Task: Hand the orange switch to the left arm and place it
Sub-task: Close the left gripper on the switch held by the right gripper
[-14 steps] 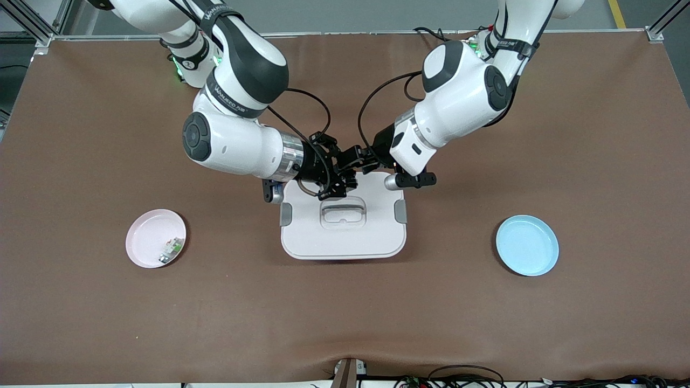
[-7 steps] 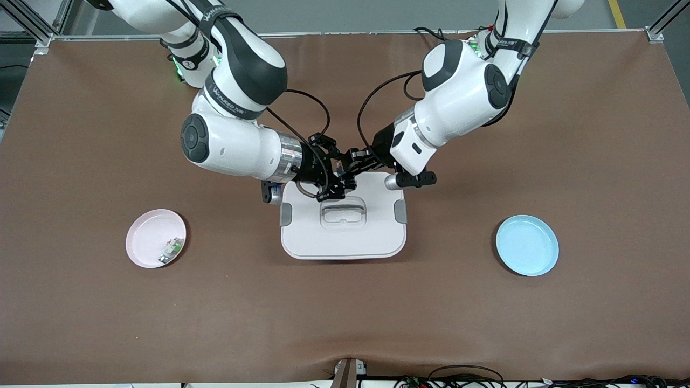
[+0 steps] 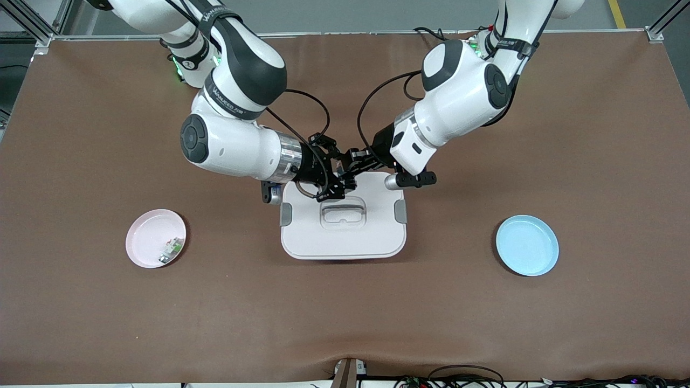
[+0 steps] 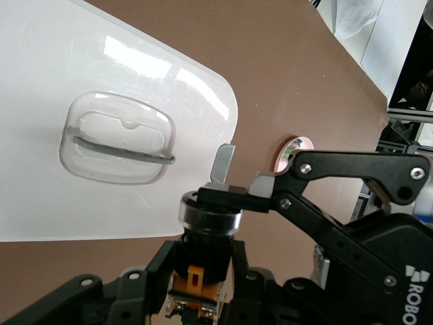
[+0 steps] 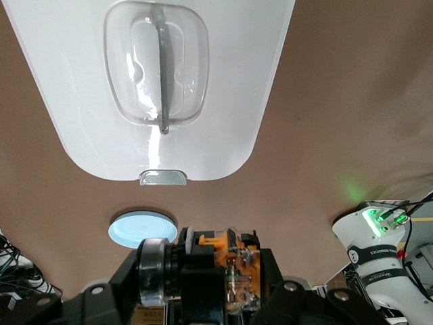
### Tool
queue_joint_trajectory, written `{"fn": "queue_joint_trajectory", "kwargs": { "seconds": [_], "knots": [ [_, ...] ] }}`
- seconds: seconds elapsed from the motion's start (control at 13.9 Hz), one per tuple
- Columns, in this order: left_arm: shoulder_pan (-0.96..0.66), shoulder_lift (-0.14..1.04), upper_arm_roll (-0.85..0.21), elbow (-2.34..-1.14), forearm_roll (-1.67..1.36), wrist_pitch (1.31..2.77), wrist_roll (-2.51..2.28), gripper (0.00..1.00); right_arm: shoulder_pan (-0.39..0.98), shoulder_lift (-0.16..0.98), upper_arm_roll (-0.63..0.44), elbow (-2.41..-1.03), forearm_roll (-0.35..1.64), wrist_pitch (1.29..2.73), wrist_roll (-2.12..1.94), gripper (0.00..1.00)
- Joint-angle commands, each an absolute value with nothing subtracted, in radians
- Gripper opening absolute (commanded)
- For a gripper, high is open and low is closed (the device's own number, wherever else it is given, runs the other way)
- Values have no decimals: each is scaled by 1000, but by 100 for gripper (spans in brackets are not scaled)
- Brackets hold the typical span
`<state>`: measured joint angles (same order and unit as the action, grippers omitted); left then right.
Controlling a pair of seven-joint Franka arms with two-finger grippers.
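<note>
Orange switch [image 4: 203, 254] up in the air, pinched from two ends at once: chrome collar end in the tips of the right gripper [image 4: 229, 193], orange-and-black body wedged between the fingers [image 4: 162, 267] of the left gripper [image 4: 201, 274]. Both finger pairs narrow, closed on the switch, no gap to see at the pads in either wrist view. Same double grip in the front view, with the left gripper [image 3: 351, 160] and right gripper [image 3: 338, 173] tip to tip.

Straight below the fingertips: box [image 3: 345, 237], at the lid edge farthest from the front camera. Recessed handle [image 4: 118, 139] well below the fingers, nothing touching.

Judged step: handover, receiving grip made, giving grip not yet let go. To do it well:
- Check the left pads sit square on the body, not on the metal terminals.
- Open the right fingers slowly and straight apart, no twist.
- Hold the left arm dead steady during the release.
- Back the right gripper off along its own finger line, up and away from the lid.
- Then lift before travelling, probably toward the blue plate [image 3: 527, 245] at the left arm's end, passing high over the grey latch [image 3: 400, 210].

Tiny part, so likely a drop onto the lid on any slip.

Pink plate [image 3: 146, 234] with green-and-white component [image 3: 171, 249] at the right arm's end: leave alone
</note>
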<state>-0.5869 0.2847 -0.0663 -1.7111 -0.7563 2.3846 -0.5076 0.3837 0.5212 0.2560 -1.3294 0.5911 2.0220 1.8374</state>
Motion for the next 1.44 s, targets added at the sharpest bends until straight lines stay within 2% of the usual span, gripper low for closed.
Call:
{"fn": "queue_joint_trajectory", "kwargs": {
  "seconds": [0.0,0.65,0.72,0.79,1.36],
  "knots": [
    [-591,282,-63,-1718,-747,2393,-549,2,377,506,258,-1328,595,2029,1870,0],
    [-589,282,-63,-1720,-747,2393,-549,2,380,506,255,-1328,592,2029,1867,0],
    [-589,282,-63,-1721,-747,2393,-549,2,379,506,256,-1328,594,2029,1870,5],
    [-589,282,-63,-1721,-747,2393,-549,2,377,506,255,-1328,594,2028,1873,99],
    [-589,282,-63,-1721,-747,2393,-549,2,383,506,255,-1328,583,2026,1884,100]
  ]
}}
